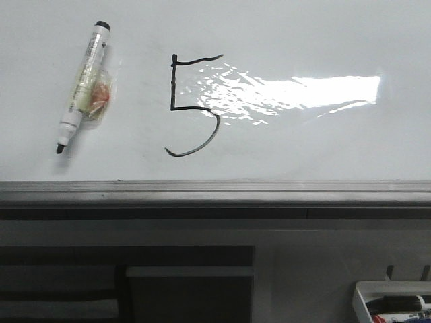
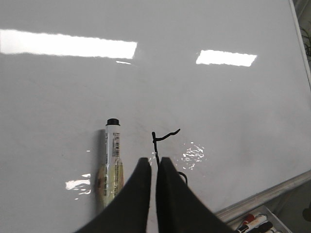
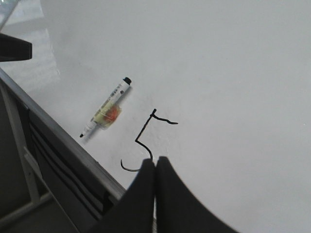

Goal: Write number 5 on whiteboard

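The number 5 (image 1: 192, 106) is drawn in black on the glossy whiteboard (image 1: 303, 40), next to a glare patch. A white marker (image 1: 84, 84) with a yellowish wrap lies flat on the board to the left of the digit, tip toward the front rim. Neither gripper shows in the front view. In the left wrist view my left gripper (image 2: 153, 162) is shut and empty above the board, over the digit (image 2: 165, 136), with the marker (image 2: 112, 145) beside it. In the right wrist view my right gripper (image 3: 155, 161) is shut and empty, above the digit's tail (image 3: 145, 127).
The board's grey metal rim (image 1: 215, 192) runs along its front edge, with dark shelving below. A small white tray (image 1: 367, 296) of markers sits low at the right, and its markers also show in the left wrist view (image 2: 252, 223).
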Available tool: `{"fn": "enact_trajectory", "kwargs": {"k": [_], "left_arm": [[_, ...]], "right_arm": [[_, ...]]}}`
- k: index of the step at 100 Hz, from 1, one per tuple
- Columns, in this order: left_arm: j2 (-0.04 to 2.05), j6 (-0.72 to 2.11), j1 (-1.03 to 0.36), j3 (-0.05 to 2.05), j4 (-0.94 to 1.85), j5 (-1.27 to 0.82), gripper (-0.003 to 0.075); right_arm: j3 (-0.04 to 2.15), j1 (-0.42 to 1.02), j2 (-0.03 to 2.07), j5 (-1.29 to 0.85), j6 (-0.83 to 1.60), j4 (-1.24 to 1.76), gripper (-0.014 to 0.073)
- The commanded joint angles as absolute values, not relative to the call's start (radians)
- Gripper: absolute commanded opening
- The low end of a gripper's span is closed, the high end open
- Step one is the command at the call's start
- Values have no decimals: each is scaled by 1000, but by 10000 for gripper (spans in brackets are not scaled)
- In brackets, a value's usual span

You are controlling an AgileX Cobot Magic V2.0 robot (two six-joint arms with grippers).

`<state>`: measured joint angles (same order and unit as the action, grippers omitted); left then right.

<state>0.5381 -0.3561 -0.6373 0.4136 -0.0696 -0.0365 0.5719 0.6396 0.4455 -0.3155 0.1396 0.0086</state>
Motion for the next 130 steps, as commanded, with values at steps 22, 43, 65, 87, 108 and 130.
{"fn": "enact_trajectory", "kwargs": {"k": [22,43,65,87,108,130], "left_arm": [[317,-355,-635,270,-280,39,-20],[302,-355,-635,258,-280,39,-20],[302,-355,-635,258,-280,39,-20],[302,-355,-635,258,-280,39,-20],[302,-355,-635,258,-280,39,-20],[302,-355,-612,257,-245,-30,-20]], "right_arm": [[320,633,57,-222,136,17,-61],[252,633,-25,-241,136,17,-61],[252,633,-25,-267,136,17,-61],[252,633,-25,-267,136,17,-61],[252,633,-25,-267,136,17,-61],[252,633,-25,-267,136,17,-61]]}}
